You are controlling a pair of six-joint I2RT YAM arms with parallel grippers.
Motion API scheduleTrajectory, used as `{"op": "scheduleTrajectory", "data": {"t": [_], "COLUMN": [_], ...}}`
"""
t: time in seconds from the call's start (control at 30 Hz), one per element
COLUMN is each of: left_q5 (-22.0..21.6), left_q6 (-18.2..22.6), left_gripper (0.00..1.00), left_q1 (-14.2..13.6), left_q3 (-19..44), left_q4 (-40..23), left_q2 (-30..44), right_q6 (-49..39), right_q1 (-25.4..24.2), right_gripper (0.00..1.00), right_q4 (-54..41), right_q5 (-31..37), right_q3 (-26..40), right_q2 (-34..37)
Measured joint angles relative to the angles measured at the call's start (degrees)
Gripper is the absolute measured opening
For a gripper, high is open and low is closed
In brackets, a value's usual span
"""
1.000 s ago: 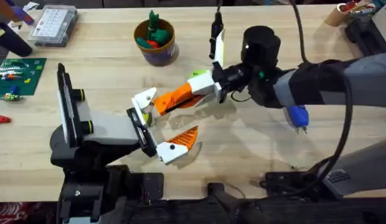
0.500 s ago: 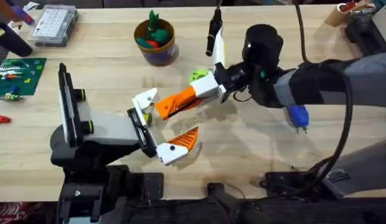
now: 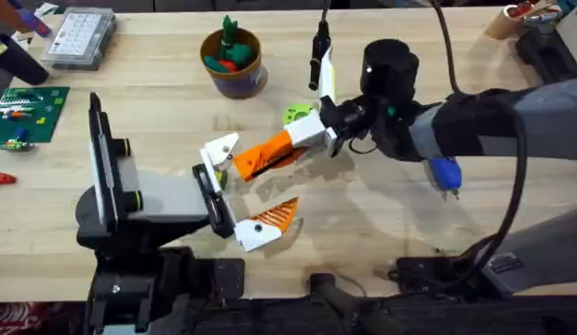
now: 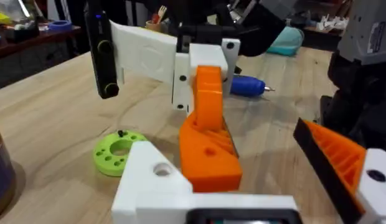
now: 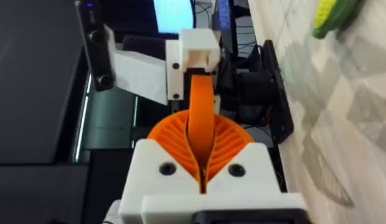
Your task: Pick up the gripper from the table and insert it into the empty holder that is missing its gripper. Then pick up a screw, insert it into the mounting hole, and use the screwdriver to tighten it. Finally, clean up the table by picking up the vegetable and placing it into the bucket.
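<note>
Gripper [image 3: 265, 152] — plain orange fingertip piece — pinched between the right gripper's [image 5: 202, 171] closed fingers, its tip at the holder's [image 3: 217, 149] white mount near table centre; the left gripper [image 3: 240, 191] stands apart, at 6 o'clock of it.

A clear plastic compartment box [image 3: 81, 37] sits at the table's [image 3: 158, 121] far left, a green circuit board [image 3: 24, 114] nearer, with a red item [image 3: 0, 178] beside the edge.
</note>
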Motion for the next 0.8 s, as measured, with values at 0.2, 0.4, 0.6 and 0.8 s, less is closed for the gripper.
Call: {"op": "scheduleTrajectory", "data": {"t": [0.2, 0.4, 0.6, 0.8], "left_q5": [0.1, 0.1, 0.1, 0.0], "left_q6": [0.6, 0.8, 0.8, 0.8], "left_gripper": [0.986, 0.986, 0.986, 0.986], "left_q1": [0.0, 0.0, 0.0, 0.0], "left_q3": [0.0, 0.0, 0.0, 0.0], "left_q4": [0.0, 0.0, 0.0, 0.0], "left_q2": [0.0, 0.0, 0.0, 0.0], "right_q6": [3.8, 3.3, 0.8, -1.1], "right_q1": [0.0, 0.0, 0.0, 0.0], "right_gripper": [0.017, 0.017, 0.017, 0.017], "right_q4": [9.9, 9.3, 7.7, 7.6], "right_q5": [0.0, 0.7, 1.1, 2.1], "right_q3": [-0.1, -0.1, -1.0, -1.1], "right_q2": [0.0, 0.0, 0.0, 0.0]}}
